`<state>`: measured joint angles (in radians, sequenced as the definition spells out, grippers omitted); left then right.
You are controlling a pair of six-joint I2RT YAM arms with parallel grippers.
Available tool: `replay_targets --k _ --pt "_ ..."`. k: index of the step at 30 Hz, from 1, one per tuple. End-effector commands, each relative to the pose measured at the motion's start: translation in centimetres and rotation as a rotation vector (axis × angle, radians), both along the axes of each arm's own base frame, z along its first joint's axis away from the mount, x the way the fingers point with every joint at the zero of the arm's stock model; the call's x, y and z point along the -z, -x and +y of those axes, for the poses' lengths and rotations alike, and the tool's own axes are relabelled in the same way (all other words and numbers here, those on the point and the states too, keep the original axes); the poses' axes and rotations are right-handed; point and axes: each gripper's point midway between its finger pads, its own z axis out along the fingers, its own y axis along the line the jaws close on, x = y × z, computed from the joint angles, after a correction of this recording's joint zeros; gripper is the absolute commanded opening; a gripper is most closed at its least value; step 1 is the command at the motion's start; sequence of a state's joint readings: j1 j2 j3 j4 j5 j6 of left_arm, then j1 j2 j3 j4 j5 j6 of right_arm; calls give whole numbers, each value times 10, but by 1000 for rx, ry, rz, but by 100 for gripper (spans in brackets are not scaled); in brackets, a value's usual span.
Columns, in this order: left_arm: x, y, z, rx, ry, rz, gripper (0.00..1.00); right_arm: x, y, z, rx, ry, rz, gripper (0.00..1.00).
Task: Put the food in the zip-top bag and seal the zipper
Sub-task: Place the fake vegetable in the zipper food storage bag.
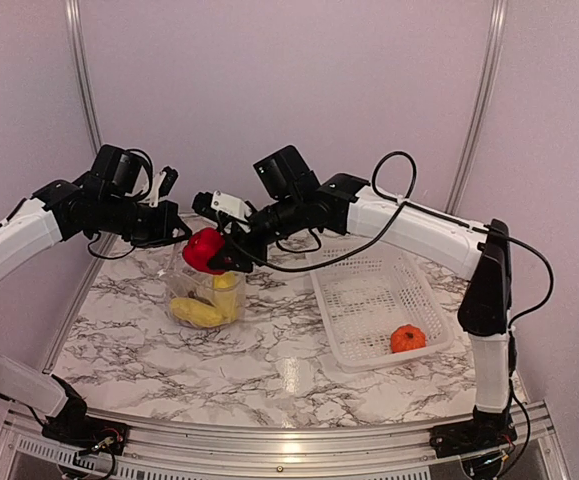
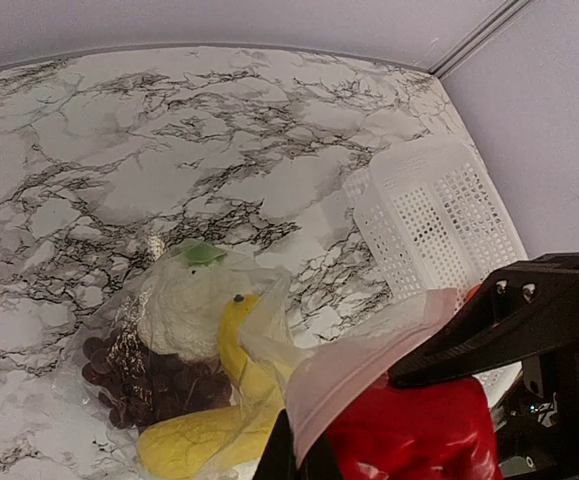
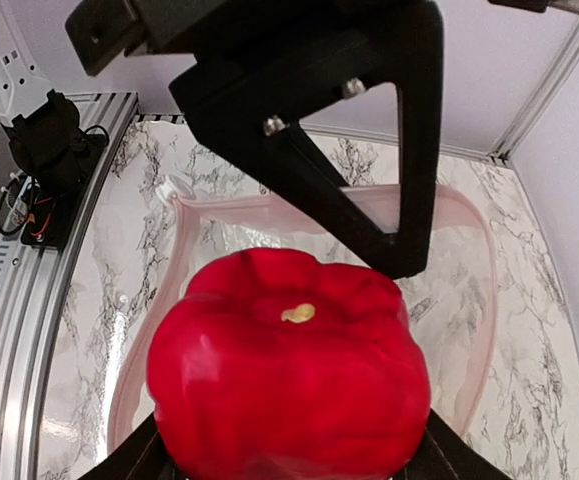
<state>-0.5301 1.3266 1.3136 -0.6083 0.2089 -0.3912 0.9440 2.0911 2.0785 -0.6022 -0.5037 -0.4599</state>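
Pepper (image 3: 289, 370) is clamped in the right gripper (image 1: 217, 258), directly over the mouth of the bag (image 1: 194, 295). Its rim is pinched by the closed left gripper (image 1: 176, 237); grapes (image 2: 149, 385), cauliflower (image 2: 184, 310) and yellow pieces (image 2: 199, 440) lie bagged below.

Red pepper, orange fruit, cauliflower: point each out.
red pepper (image 3: 289, 385), right wrist view, middle of its top
orange fruit (image 1: 407, 338), top view, its centre
cauliflower (image 2: 181, 308), left wrist view, middle of the white head

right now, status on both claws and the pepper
Left claw shut on zip-top bag rim, mouth held open. Right claw gripping red pepper over the mouth. Nothing blocking; orange fruit in basket.
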Motion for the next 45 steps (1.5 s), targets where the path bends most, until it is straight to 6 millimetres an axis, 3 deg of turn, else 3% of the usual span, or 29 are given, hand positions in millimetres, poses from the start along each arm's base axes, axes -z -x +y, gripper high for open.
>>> replay_targets --k 1,9,12,20,32,40,45 --pt "-23 5 -2 14 40 -43 0 23 -5 7 38 59 -79 64" --pt "-28 4 -5 19 58 -55 0 48 2 13 66 154 -202 76" --pt "-27 3 -5 20 59 -55 0 47 2 16 88 158 -233 83" --pt "-19 3 -3 14 40 -49 0 26 8 10 88 139 -234 84" --pt "-18 -2 -4 12 28 -49 0 -52 29 -24 97 35 -277 86" --pt "-18 -4 -4 8 20 -49 0 -50 34 -59 119 90 -272 86" --pt "-22 -3 -4 14 16 -43 0 -39 25 -101 170 150 -266 86"
